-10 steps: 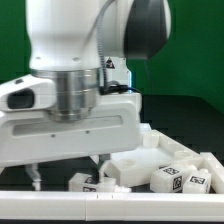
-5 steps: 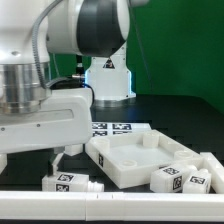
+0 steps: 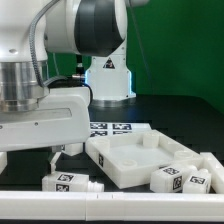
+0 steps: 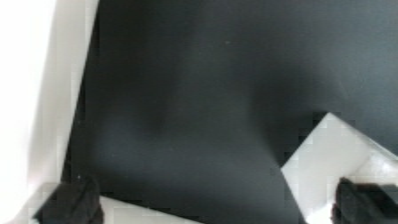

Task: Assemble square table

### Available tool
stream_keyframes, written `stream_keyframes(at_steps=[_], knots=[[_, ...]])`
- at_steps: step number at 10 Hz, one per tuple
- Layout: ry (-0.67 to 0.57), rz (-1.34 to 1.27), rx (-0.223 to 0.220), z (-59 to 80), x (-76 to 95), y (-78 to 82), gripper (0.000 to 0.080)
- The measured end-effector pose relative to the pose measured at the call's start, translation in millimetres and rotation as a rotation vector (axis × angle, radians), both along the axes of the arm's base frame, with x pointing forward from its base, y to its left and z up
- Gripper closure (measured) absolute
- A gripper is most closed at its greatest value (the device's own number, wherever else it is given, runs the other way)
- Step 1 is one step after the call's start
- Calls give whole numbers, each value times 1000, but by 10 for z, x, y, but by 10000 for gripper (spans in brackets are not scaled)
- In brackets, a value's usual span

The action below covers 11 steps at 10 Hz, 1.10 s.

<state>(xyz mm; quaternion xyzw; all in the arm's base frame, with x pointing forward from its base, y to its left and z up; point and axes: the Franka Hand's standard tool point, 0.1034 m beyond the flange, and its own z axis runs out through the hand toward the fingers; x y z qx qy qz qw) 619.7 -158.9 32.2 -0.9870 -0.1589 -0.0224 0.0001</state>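
Backdrop, exterior view: a green screen (image 3: 190, 40) behind a black counter (image 3: 185, 118), with the arm's base (image 3: 108, 75) standing at the back
Behind the parts: the marker board (image 3: 112, 128) lies flat on the counter with its tags showing
Task's main piece: the square top (image 3: 130, 160) rests rim-up on the counter, to the exterior view's right of the end effector
Loose pieces: a near leg (image 3: 66, 181) lies on its side at the front, tag visible; two more legs (image 3: 165, 178) sit at the front on the exterior view's right, beside the square top
Tool position: the end effector (image 3: 30, 158) hangs low over the counter at the exterior view's left, fingers pointing down, close behind the near leg and not touching it
Wrist view, grip: two dark fingertips (image 4: 71, 205) stand wide apart with mostly bare counter between them, so the end effector (image 4: 217, 205) is spread and holds nothing
Wrist view, other shapes: a white corner (image 4: 338, 150) pokes in near one fingertip; which part it belongs to I cannot tell
Likely step: reaching for the near leg
Doing it well: centre the spread fingers over the leg's body, line them up across its narrow sides, descend straight, close only once both pads flank it, and keep clear of the square top's rim
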Motion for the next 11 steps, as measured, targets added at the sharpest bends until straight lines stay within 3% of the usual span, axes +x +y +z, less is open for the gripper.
stream_keyframes(at_steps=[1,2,3,7,11], knots=[[-32,64,-16,43,36,130,150],[-54,145,-20,-39,-109,440,150],[-46,234,-20,-17,-187,533,150],[-48,247,-20,-22,-174,542,150],[-52,287,-10,-46,-135,711,150]])
